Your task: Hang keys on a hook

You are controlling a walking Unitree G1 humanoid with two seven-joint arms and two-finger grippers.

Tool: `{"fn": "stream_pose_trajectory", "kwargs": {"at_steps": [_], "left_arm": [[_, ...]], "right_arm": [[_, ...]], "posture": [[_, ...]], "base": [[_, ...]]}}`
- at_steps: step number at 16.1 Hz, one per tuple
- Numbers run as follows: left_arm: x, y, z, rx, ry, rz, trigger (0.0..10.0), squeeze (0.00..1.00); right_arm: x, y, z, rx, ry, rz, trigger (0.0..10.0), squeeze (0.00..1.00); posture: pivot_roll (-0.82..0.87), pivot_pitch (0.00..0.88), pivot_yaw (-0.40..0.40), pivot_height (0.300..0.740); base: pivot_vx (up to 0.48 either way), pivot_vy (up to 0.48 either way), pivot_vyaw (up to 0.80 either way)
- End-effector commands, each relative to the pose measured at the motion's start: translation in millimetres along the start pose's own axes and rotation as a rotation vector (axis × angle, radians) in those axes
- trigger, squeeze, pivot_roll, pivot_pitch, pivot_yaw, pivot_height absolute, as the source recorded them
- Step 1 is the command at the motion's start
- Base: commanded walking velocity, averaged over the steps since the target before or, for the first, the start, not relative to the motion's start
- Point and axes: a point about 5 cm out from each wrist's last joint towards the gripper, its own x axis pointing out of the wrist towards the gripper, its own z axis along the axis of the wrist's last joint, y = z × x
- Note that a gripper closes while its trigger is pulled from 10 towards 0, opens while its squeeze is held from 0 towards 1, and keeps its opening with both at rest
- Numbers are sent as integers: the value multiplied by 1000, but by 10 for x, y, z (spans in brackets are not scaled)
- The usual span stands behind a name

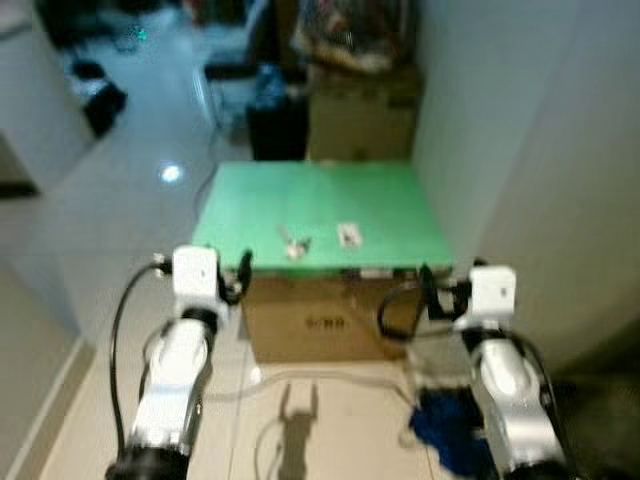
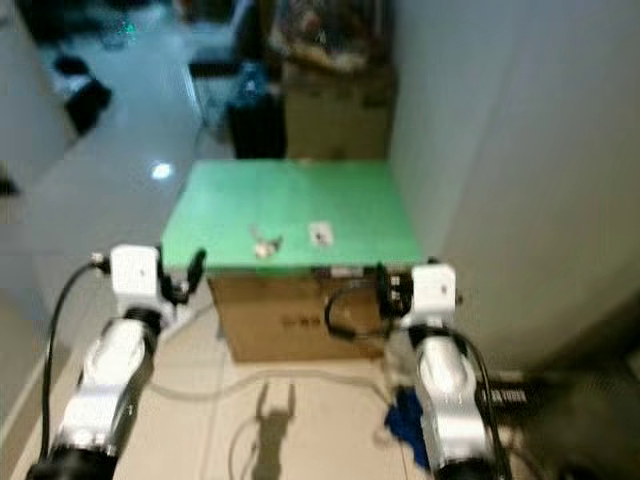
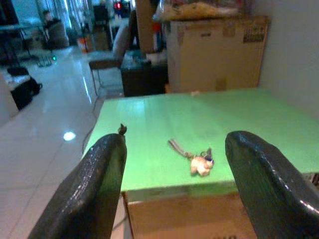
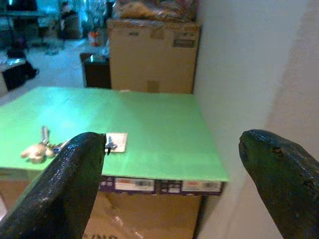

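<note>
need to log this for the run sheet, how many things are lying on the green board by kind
Bunch of keys with a pale plush charm: 1
Small white square card carrying a little metal hook: 1
Total: 2, both near the front edge of the green board that rests on a brown cardboard box.

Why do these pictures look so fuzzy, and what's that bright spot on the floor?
Both eye views are soft all over, so the keys on the green board blur; a lamp's glare shines on the tiles. The left wrist view shows the keys sharper, its fingers dark and blurred.
</note>
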Motion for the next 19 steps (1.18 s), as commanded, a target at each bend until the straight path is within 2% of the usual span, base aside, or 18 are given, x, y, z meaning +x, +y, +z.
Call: {"fn": "stream_pose_trajectory", "kwargs": {"at_steps": [1, 10, 14, 15, 18, 19], "left_arm": [[21, 47, 31, 19, -8, 6, 10000, 0], [34, -13, 40, 37, -18, -47, 10000, 0], [25, -62, 30, 40, -16, -77, 10000, 0], [26, -80, 18, 32, -3, -91, 10000, 0], [69, -154, -220, 18, 169, -203, 10000, 0], [115, -272, -324, 22, 225, -288, 10000, 0]], "right_arm": [[35, 52, 86, 0, -33, 18, 10000, 0], [47, 87, 149, 1, -45, 19, 10000, 0], [50, 67, 107, 2, -28, 11, 10000, 0], [46, 58, 94, 3, -24, 8, 10000, 0], [7, 35, 44, 5, -11, -3, 10000, 0], [-18, 31, 11, 13, 0, -5, 10000, 0]], "posture": [[-102, 0, 15, 740], [-101, 0, 25, 740], [-108, 0, 30, 740], [-109, 0, 31, 740], [-111, 0, 38, 740], [-107, 0, 40, 740]], "base": [[480, 0, 0], [480, 0, 0], [480, 0, 0], [480, 0, 0], [0, 0, 0], [0, 0, 0]]}}
